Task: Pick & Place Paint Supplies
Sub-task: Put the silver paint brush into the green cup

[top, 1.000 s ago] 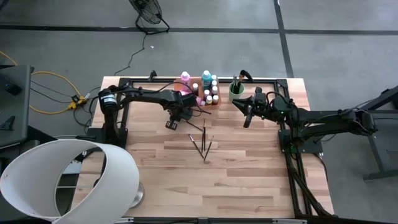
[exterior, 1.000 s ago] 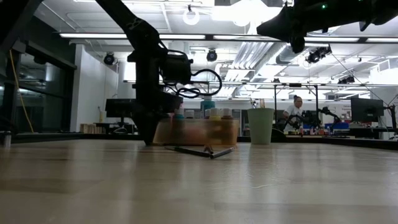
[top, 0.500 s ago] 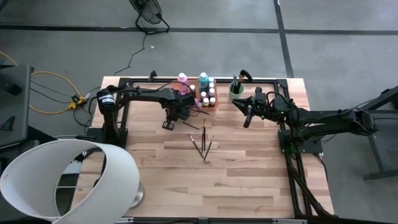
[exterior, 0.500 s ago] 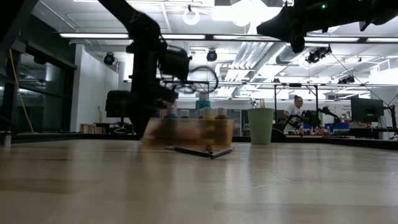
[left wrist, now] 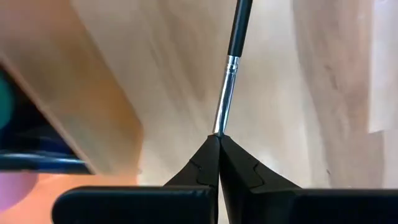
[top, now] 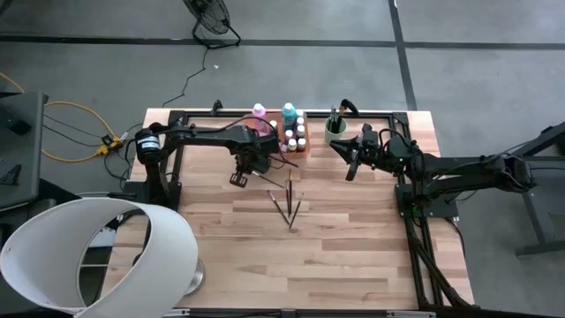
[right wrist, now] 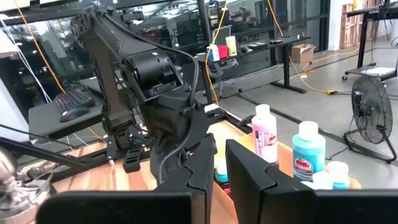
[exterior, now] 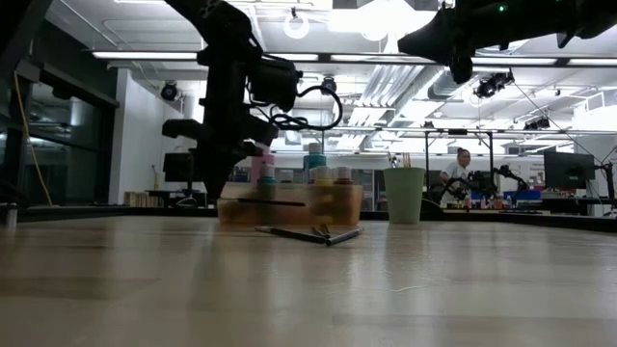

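Clearly the left gripper [left wrist: 219, 138] has its fingers [left wrist: 200, 165] pressed together on the tip of a paintbrush [left wrist: 231, 59], pinching it by one end so the dark handle sticks straight out over the wooden surface [top: 353, 247], likely for carrying it to the green cup [top: 335, 129]. It hovers beside the orange tray [exterior: 289, 204] of paint bottles [top: 289, 114]. Four more paintbrushes [top: 287, 201] lie loose mid-surface, probably next. The cup already holds some brushes upright. The right gripper [right wrist: 219, 163] waits raised near the cup, fingers slightly apart, holding nothing, facing the pink and teal bottles.
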